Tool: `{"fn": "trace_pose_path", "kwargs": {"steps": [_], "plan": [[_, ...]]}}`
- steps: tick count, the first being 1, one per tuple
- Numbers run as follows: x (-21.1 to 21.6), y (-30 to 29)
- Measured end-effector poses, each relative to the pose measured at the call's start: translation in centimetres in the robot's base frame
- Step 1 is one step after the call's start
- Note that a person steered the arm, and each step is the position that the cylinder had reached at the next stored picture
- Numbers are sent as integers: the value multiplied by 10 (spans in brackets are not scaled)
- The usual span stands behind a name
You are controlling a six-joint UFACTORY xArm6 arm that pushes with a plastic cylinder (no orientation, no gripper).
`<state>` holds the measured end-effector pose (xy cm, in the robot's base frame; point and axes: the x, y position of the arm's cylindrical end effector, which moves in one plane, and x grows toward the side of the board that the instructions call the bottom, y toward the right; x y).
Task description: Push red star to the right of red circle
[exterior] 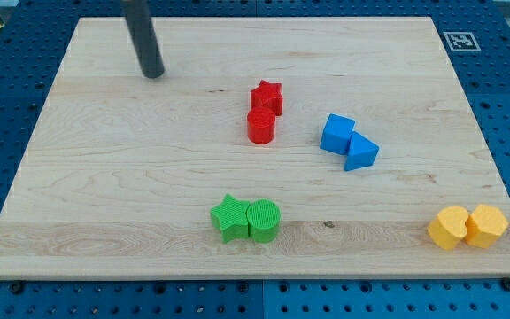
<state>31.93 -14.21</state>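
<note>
Currently the rod's tip [153, 74] rests near the view's top left of the wooden board [104, 195], well apart from all blocks; no jaws on this rig. Red star [267, 96] sits touching the red circle [261, 127], just above & slightly right of it.

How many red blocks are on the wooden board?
2. The red star block sits near the board's middle, and the red circle block touches it just below. None look hidden.
</note>
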Motion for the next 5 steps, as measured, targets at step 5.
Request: {"fn": "trace_pose_path", "kwargs": {"steps": [5], "plan": [[35,136]]}}
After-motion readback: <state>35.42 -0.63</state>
